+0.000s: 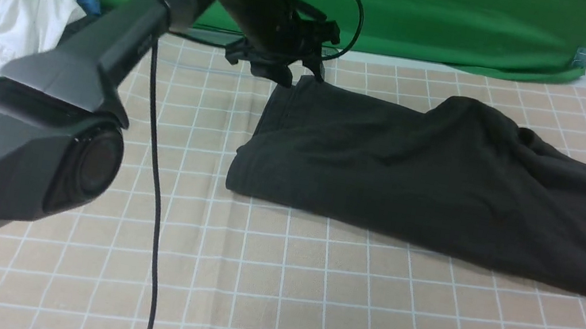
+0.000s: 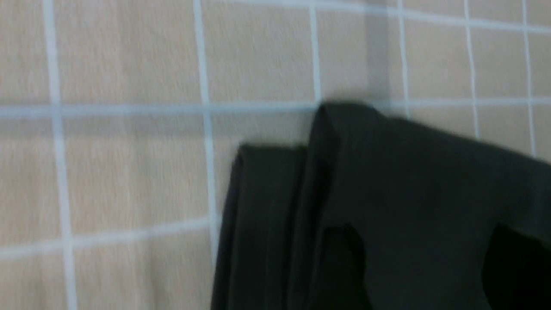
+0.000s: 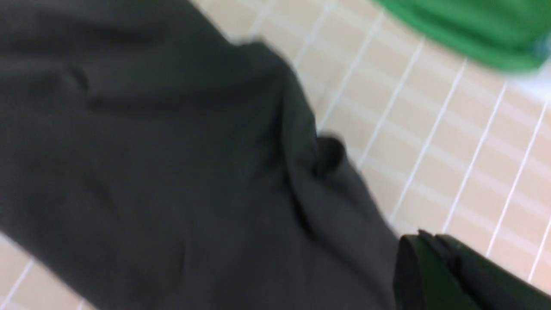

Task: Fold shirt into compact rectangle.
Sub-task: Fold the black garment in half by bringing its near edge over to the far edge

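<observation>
Tan cloth (image 1: 306, 306) with a white grid covers the table and fills the lower half of the front view. It is flat and matte, so the dark fabric reads clearly against it. The left arm (image 1: 11, 145), grey moulded plastic, bulks in the lower left and reaches toward the top centre, with a thin black cable (image 1: 154, 196) hanging beside it.

The shirt (image 1: 413, 176) lies mid-frame and runs off the right edge. It is soft black knit, folded into a long band with a fairly straight left end and loose ridges toward the right. By judgement it is narrowed but not yet a compact rectangle.

The left gripper (image 1: 300, 75) hovers at the band's far left corner. In the left wrist view its fingers (image 2: 344, 262) stand apart above layered fabric that rests flat, and they grasp nothing. The right gripper (image 3: 426, 245) shows at the lower right of the right wrist view and at the top right of the front view. It is clenched beside the shirt's rumpled edge, with no fabric visible between its jaws.

Farther back, a pile (image 1: 8, 11) of white and blue garments sits upper left, before a green backdrop (image 1: 465, 22).
</observation>
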Tool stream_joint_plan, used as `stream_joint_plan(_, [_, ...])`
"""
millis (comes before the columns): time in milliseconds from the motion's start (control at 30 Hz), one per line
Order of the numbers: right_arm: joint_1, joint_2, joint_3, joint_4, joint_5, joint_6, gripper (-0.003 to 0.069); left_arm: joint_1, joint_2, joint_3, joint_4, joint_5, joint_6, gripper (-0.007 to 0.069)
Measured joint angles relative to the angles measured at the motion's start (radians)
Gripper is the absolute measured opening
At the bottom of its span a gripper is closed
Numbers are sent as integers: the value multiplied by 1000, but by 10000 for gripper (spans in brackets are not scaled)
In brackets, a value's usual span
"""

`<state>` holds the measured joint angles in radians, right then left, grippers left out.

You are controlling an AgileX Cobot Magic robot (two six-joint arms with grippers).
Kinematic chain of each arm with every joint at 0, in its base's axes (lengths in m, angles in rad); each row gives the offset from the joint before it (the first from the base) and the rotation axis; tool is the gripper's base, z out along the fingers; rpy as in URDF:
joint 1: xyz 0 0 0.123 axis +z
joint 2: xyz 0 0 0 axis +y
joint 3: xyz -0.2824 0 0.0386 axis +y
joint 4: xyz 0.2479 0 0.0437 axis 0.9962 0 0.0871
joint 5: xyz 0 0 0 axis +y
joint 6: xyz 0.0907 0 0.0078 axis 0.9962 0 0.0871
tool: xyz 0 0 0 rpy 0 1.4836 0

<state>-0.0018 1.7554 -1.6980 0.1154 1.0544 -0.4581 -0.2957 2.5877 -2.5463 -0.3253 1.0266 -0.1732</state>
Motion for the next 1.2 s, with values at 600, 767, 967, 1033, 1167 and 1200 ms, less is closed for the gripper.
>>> stream_joint_plan(600, [-16, 2, 0, 21, 32, 55, 27, 3, 51, 1, -2, -155, 98, 428])
stream_joint_plan(767, [-16, 2, 0, 24, 26, 55, 27, 3, 73, 1, -36, -156, 104, 391])
stream_joint_plan(967, [-16, 2, 0, 28, 25, 56, 27, 5, 97, -3, -63, -179, 133, 316])
stream_joint_plan(1033, [-16, 2, 0, 29, 25, 57, 27, 6, 99, -3, -65, -181, 138, 272])
stream_joint_plan(1167, [-16, 2, 0, 30, 25, 58, 27, 6, 103, -3, -62, -185, 141, 79])
stream_joint_plan(1200, [-16, 2, 0, 30, 25, 58, 27, 6, 104, -3, -61, -185, 141, 49])
